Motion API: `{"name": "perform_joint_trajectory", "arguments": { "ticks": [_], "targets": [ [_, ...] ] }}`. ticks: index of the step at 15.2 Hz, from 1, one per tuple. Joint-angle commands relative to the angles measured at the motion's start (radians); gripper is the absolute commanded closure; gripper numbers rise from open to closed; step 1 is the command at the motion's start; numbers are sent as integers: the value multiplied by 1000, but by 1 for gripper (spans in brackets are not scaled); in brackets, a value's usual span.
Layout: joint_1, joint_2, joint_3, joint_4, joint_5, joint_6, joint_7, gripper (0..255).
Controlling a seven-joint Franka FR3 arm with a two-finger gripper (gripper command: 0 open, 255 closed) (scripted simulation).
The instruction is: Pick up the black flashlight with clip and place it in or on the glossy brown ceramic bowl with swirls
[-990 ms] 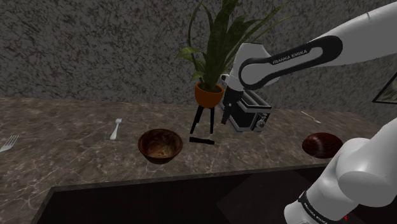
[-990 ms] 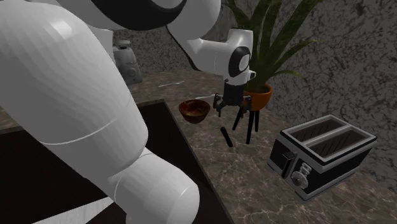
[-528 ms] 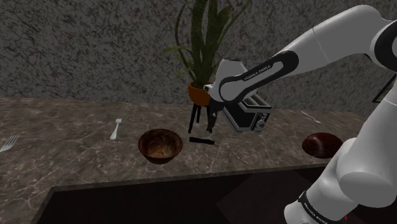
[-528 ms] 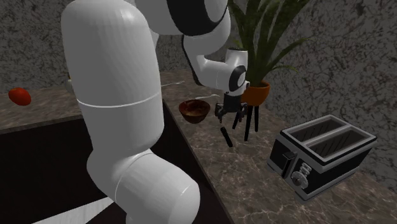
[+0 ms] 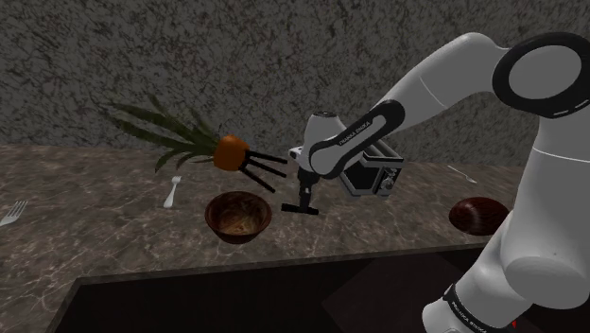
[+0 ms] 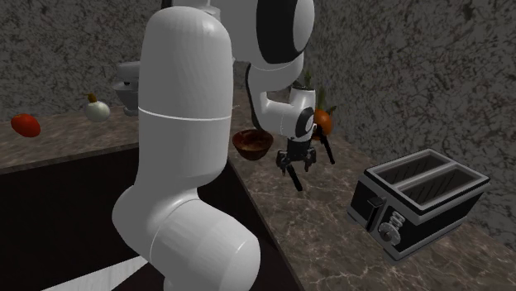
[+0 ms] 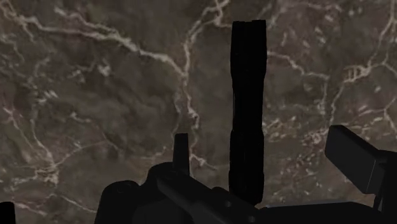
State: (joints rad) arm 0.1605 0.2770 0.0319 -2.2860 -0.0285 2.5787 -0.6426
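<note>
The black flashlight (image 5: 301, 208) lies flat on the dark marble counter (image 5: 113, 227), slim and straight. My gripper (image 5: 304, 193) hangs just above it, pointing down. In the wrist view the flashlight (image 7: 248, 108) runs lengthwise between my open fingers (image 7: 181, 149), which do not touch it. The brown bowl with a swirled inside (image 5: 238, 216) stands on the counter a short way to the shoulder view's left of the flashlight. From the second exterior view the gripper (image 6: 296, 162) sits over the flashlight (image 6: 295, 178), with the bowl (image 6: 253, 142) beyond it.
A potted plant (image 5: 227, 151) lies tipped over just behind the bowl, leaves pointing to the shoulder view's left. A black toaster (image 5: 373, 175) stands right of the gripper. A darker bowl (image 5: 477, 215) sits far right, a fork (image 5: 171, 192) left. A dark sink (image 6: 66, 207) borders the counter.
The arm swung toward the shoulder view's left and lowered over the flashlight. The plant, upright on its stand before, has toppled to the left. The flashlight has not moved.
</note>
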Motion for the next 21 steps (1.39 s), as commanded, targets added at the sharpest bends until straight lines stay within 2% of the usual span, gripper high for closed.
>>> {"name": "perform_joint_trajectory", "arguments": {
  "ticks": [1, 4, 11, 12, 21],
  "targets": [
    [-1, 34, -2, 8, -2, 10, -3, 0],
    [-1, 65, -3, 9, -4, 40, -1, 0],
    [-1, 65, -3, 9, -4, 40, -1, 0],
    [-1, 65, -3, 9, -4, 40, -1, 255],
    [-1, 65, -3, 10, -4, 40, -1, 255]
  ]
}}
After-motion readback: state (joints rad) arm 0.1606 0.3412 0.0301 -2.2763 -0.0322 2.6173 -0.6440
